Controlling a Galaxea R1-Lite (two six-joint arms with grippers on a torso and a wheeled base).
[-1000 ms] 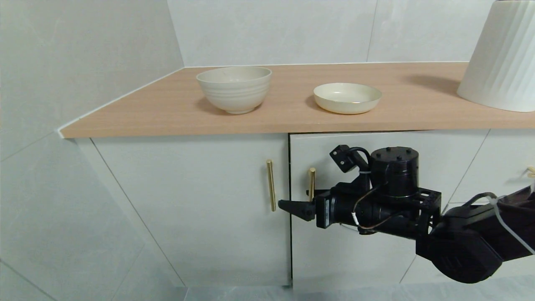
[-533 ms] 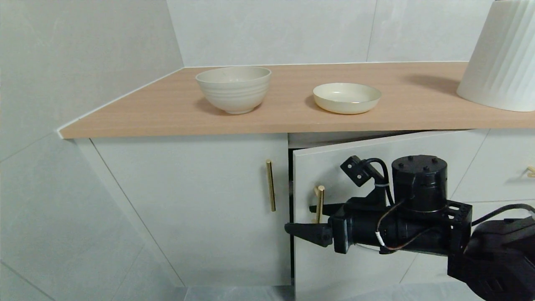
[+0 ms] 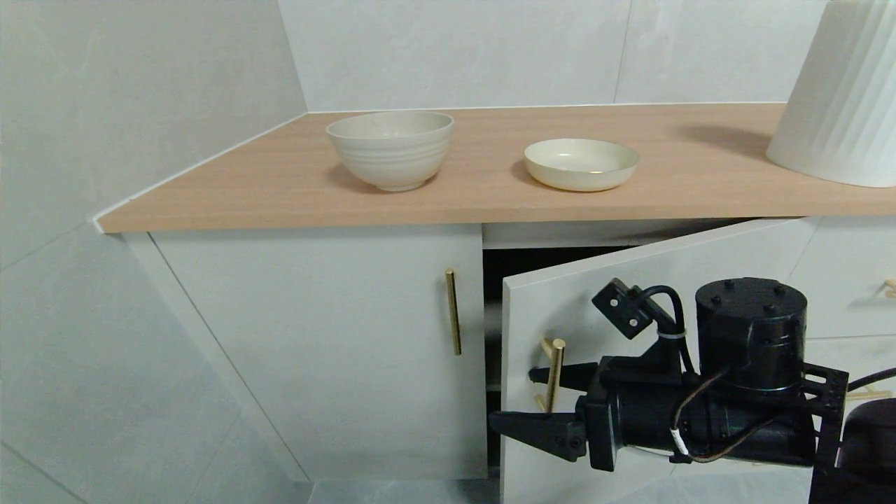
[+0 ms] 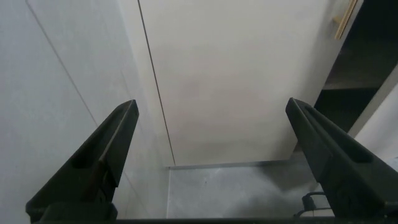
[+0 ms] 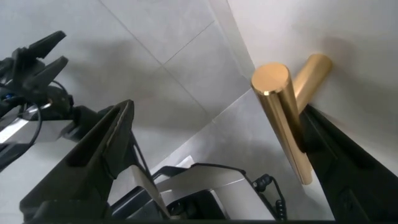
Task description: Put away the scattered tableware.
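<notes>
A cream bowl (image 3: 390, 149) and a shallow cream dish (image 3: 581, 163) stand on the wooden countertop (image 3: 280, 189). Below it, the right cabinet door (image 3: 630, 280) hangs partly ajar. My right gripper (image 3: 511, 397) is open, one finger behind and one in front of that door's brass handle (image 3: 554, 374). In the right wrist view the handle (image 5: 283, 118) sits close to one finger, with my right gripper (image 5: 217, 109) spread wide. My left gripper (image 4: 211, 106) is open and holds nothing, low in front of the closed left door (image 4: 236, 74).
A tall white ribbed container (image 3: 840, 98) stands at the countertop's right end. The left door's brass handle (image 3: 453, 311) is beside the gap. Dark cabinet interior (image 3: 532, 259) shows behind the ajar door. Tiled wall on the left, grey floor (image 4: 236, 193) below.
The right cabinet door has swung from closed to partly ajar. My right gripper, hooked on its handle, has drawn back toward me.
</notes>
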